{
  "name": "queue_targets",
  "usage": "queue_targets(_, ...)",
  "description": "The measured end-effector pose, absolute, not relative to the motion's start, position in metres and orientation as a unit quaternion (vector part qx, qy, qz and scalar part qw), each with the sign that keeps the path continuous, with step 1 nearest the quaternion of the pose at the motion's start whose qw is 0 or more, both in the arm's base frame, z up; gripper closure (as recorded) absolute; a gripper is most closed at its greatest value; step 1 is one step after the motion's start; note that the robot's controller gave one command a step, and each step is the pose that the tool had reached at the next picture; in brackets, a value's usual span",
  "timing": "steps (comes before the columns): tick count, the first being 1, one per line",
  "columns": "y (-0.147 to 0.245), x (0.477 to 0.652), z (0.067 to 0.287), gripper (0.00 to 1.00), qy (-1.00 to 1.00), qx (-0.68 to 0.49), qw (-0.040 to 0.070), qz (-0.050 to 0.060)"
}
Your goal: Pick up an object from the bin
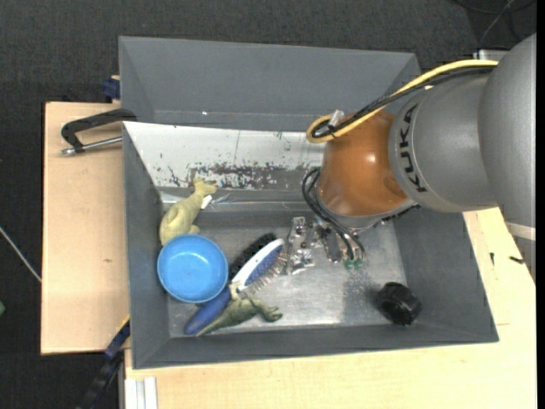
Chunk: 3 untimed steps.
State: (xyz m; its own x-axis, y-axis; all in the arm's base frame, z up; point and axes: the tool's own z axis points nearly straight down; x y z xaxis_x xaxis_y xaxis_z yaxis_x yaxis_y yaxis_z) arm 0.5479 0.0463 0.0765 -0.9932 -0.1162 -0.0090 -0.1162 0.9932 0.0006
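Pale wooden boards lie to the left, right and front of the grey metal bin [434, 271], with dark carpet beyond, and the arm comes in from the right of the frame, its orange wrist cover [362, 173] hanging over the bin's middle. Below that cover the gripper [298, 247] sits low over the bin floor, just beside the right end of a brush [258, 265] with dark bristles, a white back and a blue handle running down to the lower left. Whether the gripper is released or clenched I cannot tell, and nothing can be seen held in it. The brush looks the likeliest pick, being nearest. It is crowded, though: a blue bowl [192, 268] touches its left side and a green toy dinosaur [247, 312] lies against its handle below. To do this well, I would close across the narrow width of the brush head, at the free end away from the bowl, and lift straight up so the neighbours are not dragged along. A yellowish toy dinosaur [183, 216] at the left wall and a black round thing [398, 303] at the lower right lie well apart.
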Motion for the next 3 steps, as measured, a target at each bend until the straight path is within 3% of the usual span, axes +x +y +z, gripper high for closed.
queue_targets(1, 0.046, 0.545, 0.076, 0.0, 0.998, -0.058, -0.001, 0.001)
queue_targets(2, 0.106, 0.561, 0.125, 0.0, 1.0, -0.023, 0.005, 0.003)
queue_targets(3, 0.108, 0.573, 0.078, 0.0, 1.0, 0.006, -0.003, -0.002)
